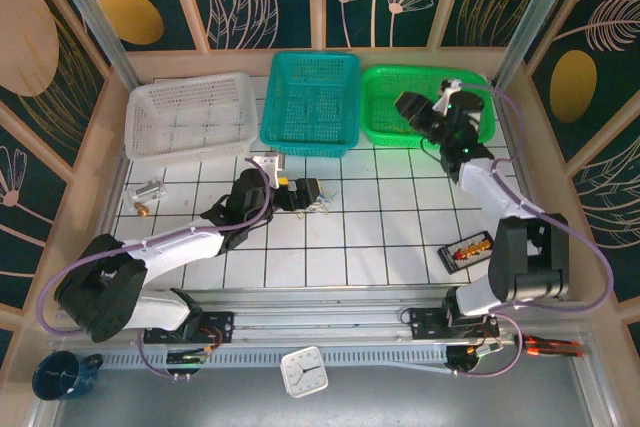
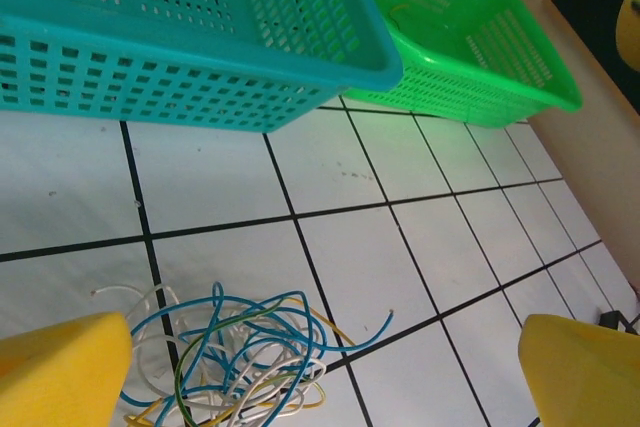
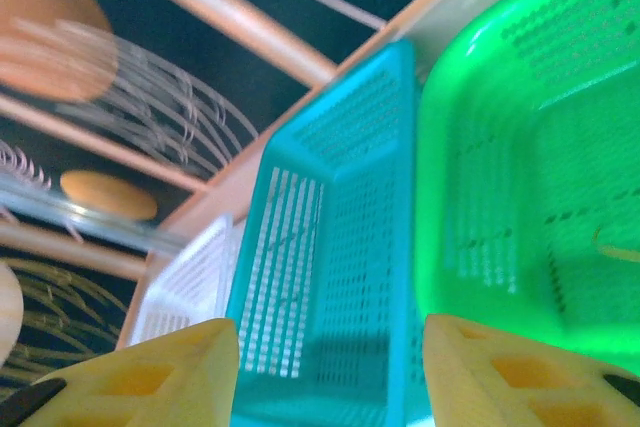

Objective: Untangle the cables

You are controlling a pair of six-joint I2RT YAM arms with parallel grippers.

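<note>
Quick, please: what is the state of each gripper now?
Left gripper: open, empty, above the cables.
Right gripper: open, empty, over the green basket.

The cables point(image 2: 232, 355) — thin blue, white and yellow wires — lie in one loose tangle on the white tiled desk point(image 2: 400, 247).

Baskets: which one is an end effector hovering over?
The green basket, farthest right: the right end effector hangs above it. The teal basket and white basket sit to its left.
</note>
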